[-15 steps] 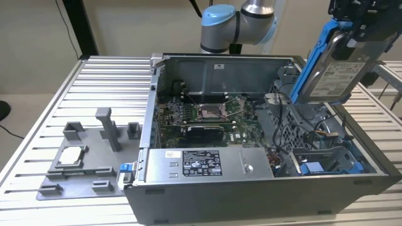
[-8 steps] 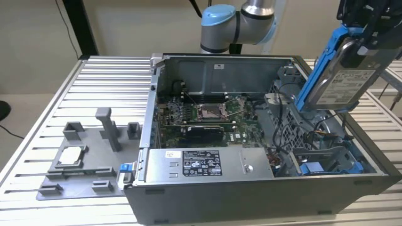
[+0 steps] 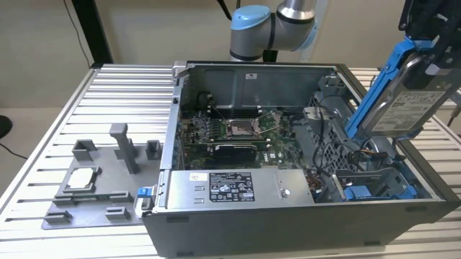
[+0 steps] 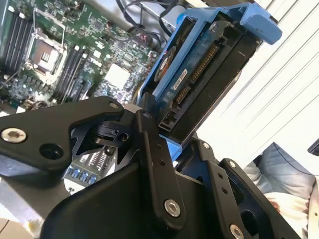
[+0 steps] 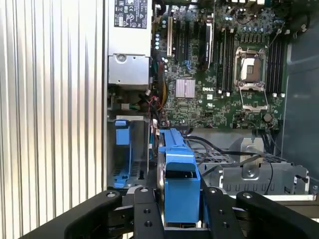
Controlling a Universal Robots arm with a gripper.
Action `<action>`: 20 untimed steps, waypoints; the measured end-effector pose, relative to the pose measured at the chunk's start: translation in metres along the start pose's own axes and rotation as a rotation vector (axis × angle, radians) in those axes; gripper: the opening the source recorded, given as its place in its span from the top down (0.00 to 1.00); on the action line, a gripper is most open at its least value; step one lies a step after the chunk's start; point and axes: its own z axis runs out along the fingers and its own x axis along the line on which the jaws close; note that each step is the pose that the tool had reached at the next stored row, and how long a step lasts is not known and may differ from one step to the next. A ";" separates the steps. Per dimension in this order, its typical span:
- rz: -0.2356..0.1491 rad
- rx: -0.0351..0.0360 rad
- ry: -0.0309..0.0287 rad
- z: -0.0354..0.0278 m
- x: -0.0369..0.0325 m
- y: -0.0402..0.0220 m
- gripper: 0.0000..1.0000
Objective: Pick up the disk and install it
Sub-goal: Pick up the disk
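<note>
Gripping the disk [image 3: 403,100], a rectangular silver metal hard drive with a white printed label in a bright blue plastic carrier, the black two-fingered gripper [image 3: 429,48] has its fingers [image 5: 144,211] drawn in against the carrier's two opposite sides, as we see in both wrist views. We find the disk above the open grey metal computer case [image 3: 288,229], over the end that houses the drive cage. It hangs tilted, with its gripped end uppermost and its lower end pointing down into the case. In the second wrist view the disk's connector edge is in sight beyond the fingers. Inside the case we note the green motherboard [image 3: 238,135] and, beside it, the grey metal power supply box [image 3: 230,186] with a black-and-white label. A blue plastic bay fitting [image 3: 367,191] sits low in the drive-cage end of the case. Outside the case, on the side opposite the disk, a grey plastic fixture plate [image 3: 94,210] carries a small flat silver square chip [image 3: 83,177].
</note>
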 end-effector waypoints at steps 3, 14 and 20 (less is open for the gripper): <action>0.000 0.0000 -0.0001 -0.0007 0.0098 -0.0003 1.00; 0.000 -0.0016 0.0000 -0.0027 0.0417 -0.0011 1.00; 0.000 -0.0026 -0.0001 0.0024 0.0430 -0.0012 1.00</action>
